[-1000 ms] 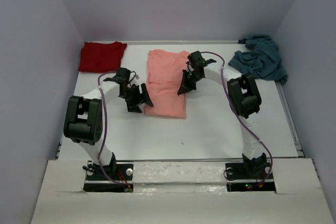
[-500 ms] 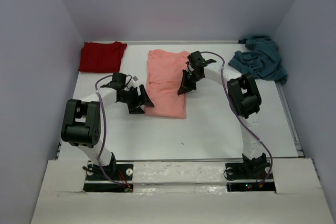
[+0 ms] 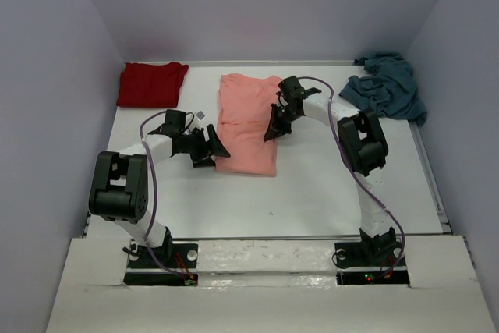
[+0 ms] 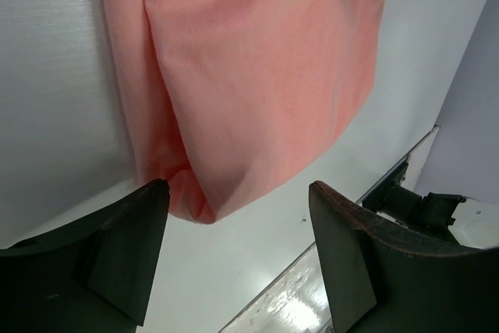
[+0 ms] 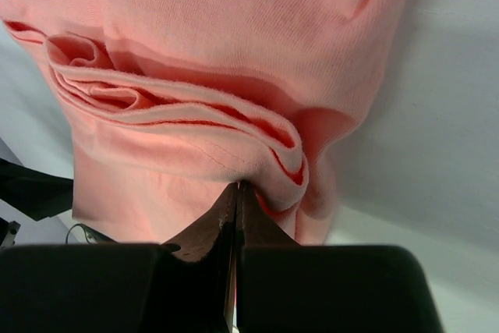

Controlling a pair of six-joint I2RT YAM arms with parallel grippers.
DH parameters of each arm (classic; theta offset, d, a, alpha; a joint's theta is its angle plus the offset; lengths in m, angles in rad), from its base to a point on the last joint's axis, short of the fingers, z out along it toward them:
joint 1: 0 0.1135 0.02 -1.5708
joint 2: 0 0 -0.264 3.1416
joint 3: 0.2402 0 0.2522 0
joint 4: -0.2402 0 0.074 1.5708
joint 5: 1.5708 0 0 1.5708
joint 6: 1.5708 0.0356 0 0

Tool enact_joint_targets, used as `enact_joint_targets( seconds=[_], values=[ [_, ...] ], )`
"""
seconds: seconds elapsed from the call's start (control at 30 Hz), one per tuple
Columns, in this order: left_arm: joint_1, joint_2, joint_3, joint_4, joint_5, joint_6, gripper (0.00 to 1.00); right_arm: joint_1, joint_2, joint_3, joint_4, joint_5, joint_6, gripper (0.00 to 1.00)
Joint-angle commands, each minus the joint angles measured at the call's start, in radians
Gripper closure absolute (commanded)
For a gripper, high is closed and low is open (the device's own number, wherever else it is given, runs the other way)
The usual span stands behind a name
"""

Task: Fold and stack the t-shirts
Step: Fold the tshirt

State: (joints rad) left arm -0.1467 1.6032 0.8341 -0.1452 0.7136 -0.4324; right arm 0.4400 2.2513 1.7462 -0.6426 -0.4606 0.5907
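My left gripper point(image 3: 215, 150) is released, its two fingers spread wide and grasping nothing. In the left wrist view the gap of that gripper point(image 4: 236, 207) frames the near left corner of the salmon-pink shirt point(image 4: 257, 76), which lies flat on the white counter point(image 4: 54, 76) with one long crease running along its left side. From above, this gripper sits just beside that corner, low over the counter point(image 3: 327, 185). My right gripper point(image 3: 271, 132) is clenched, its fingers pressed together with no gap between them. In the right wrist view the tips of that gripper point(image 5: 236, 187) meet right at the shirt's edge, where the salmon-pink shirt point(image 5: 195, 29) is bunched into several ridges and curls over just beside them. I cannot tell whether a layer of cloth is caught between the fingers. From above, the salmon-pink shirt point(image 3: 248, 118) lies in the middle of the counter as a long folded strip running from the far edge toward me, my two grippers on either side of it, the right one about halfway along its right edge. The dark red shirt point(image 3: 150, 83) lies folded in the far left corner. The teal-blue shirt point(image 3: 386, 87) sits crumpled in the far right corner, well apart from both grippers.
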Motion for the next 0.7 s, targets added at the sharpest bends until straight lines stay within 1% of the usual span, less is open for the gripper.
enact_joint_targets(
  seconds=[0.0,0.2,0.23,0.33,0.47,0.67],
  values=[
    [0.004,-0.016,-0.012,0.081,0.056,-0.028,0.19,0.005,0.011,0.021,0.021,-0.006,-0.014,1.0],
    [0.004,0.0,-0.023,0.119,0.078,-0.046,0.2,0.005,0.011,0.019,0.021,-0.006,-0.014,1.0],
    [0.006,0.0,-0.021,0.122,0.086,-0.046,0.28,0.005,0.013,0.018,0.02,-0.006,-0.014,1.0],
    [0.004,0.003,-0.026,0.121,0.106,-0.048,0.37,0.005,0.013,0.021,0.02,-0.003,-0.015,1.0],
    [0.004,0.021,-0.033,0.099,0.124,-0.042,0.38,0.005,0.021,0.024,0.018,-0.007,-0.011,1.0],
    [0.004,0.052,-0.023,0.007,0.147,-0.003,0.32,0.005,0.022,0.022,0.015,-0.003,-0.014,1.0]
  ],
)
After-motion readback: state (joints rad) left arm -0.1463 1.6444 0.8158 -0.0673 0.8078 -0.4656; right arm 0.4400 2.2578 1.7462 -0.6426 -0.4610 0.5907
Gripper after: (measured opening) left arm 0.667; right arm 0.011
